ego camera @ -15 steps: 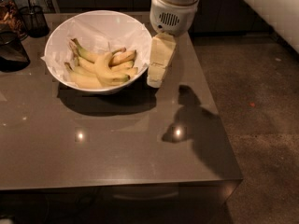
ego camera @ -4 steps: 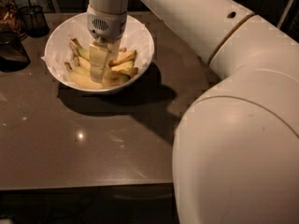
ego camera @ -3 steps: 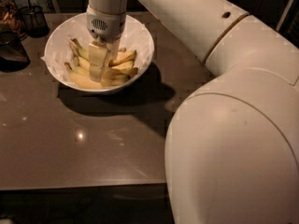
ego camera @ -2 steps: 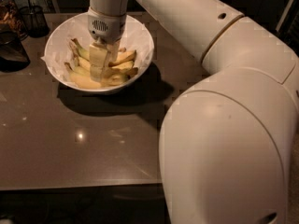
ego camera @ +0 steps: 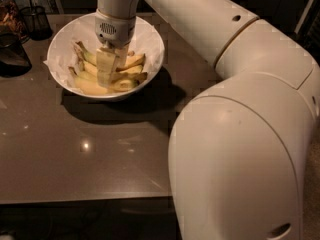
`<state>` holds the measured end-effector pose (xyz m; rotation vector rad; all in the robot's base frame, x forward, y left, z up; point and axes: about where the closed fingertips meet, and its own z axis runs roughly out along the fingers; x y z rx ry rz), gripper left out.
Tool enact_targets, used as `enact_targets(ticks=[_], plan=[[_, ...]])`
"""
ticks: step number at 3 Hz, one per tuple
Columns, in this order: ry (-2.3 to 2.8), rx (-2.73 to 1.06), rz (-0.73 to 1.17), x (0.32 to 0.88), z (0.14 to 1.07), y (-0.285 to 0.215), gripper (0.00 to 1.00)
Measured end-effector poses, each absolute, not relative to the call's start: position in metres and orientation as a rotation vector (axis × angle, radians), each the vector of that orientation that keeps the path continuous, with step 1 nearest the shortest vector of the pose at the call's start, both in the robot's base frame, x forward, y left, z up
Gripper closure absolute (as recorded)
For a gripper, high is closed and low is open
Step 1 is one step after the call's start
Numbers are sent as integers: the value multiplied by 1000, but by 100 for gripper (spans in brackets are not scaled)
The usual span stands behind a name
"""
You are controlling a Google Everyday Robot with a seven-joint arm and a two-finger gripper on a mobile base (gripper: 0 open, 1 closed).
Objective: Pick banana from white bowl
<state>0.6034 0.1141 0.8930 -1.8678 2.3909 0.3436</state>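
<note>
A bulky cream-coloured robot arm fills the right half of the scene, its rounded segments curving from the lower right up to the top centre. Beneath it lies a dark grey, glossy desk that mirrors small spots of light and carries the arm's shadow; the room behind is dim and mostly black. At the back left of the desk stands a wide white bowl lined with crumpled white paper. Several yellow bananas lie inside it, some with brown tips. The gripper points straight down into the middle of the bowl, touching the bananas; whether it is clamped on one or spread apart cannot be told. Behind the bowl, at the far left corner, stands what looks like a dark wire-mesh cup, with another dark object just in front of it.
</note>
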Motion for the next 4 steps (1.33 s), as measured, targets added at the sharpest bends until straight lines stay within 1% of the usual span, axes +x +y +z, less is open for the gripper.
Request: enact_targets(ticks=[2,3,4], plan=[[2391,-1868,344,603,893,114,97],[2391,-1867,344,603,893,114,100],[2391,-1867,344,603,893,114,100]])
